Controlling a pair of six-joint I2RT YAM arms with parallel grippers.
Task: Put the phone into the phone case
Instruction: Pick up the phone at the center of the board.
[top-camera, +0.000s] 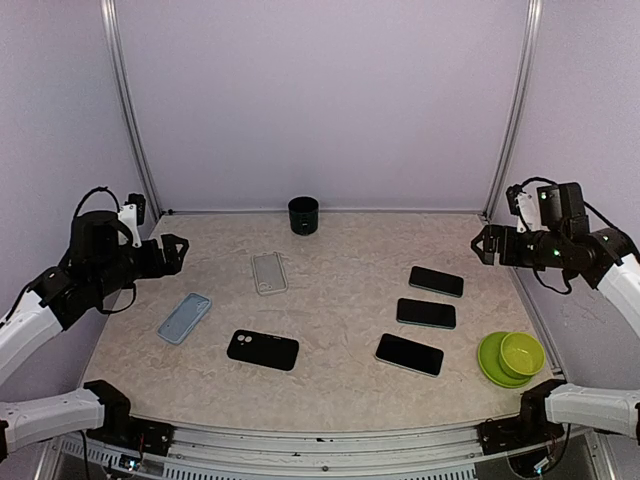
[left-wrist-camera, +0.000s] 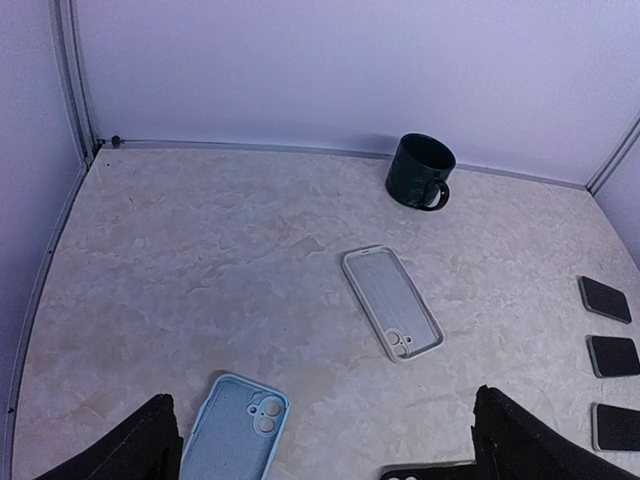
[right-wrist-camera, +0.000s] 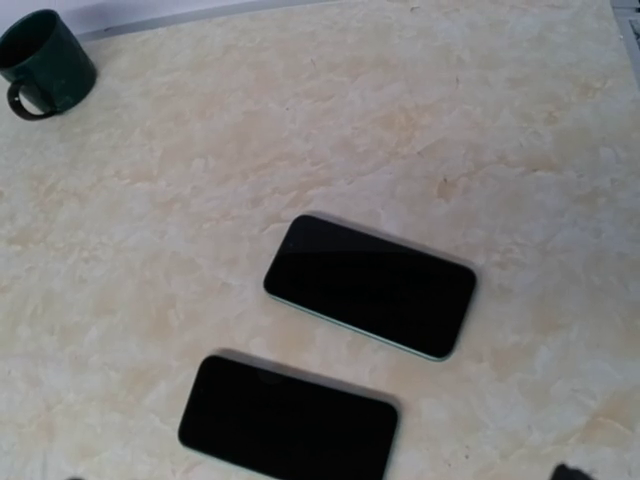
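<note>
Three dark phones lie face up in a column on the right: the far one (top-camera: 436, 281), the middle one (top-camera: 426, 313) and the near one (top-camera: 409, 354). Three empty phone cases lie on the left: a clear one (top-camera: 268, 272), a light blue one (top-camera: 185, 318) and a black one (top-camera: 263, 350). My left gripper (top-camera: 172, 253) hangs open at the left edge, above and behind the blue case (left-wrist-camera: 235, 432). My right gripper (top-camera: 483, 245) hangs open at the right edge, high over the phones. Two of those phones (right-wrist-camera: 370, 285) (right-wrist-camera: 288, 420) fill the right wrist view. Neither gripper holds anything.
A dark green mug (top-camera: 303, 215) stands at the back centre against the wall. A green bowl on a green plate (top-camera: 512, 357) sits at the near right, beside the near phone. Metal frame posts rise at both back corners.
</note>
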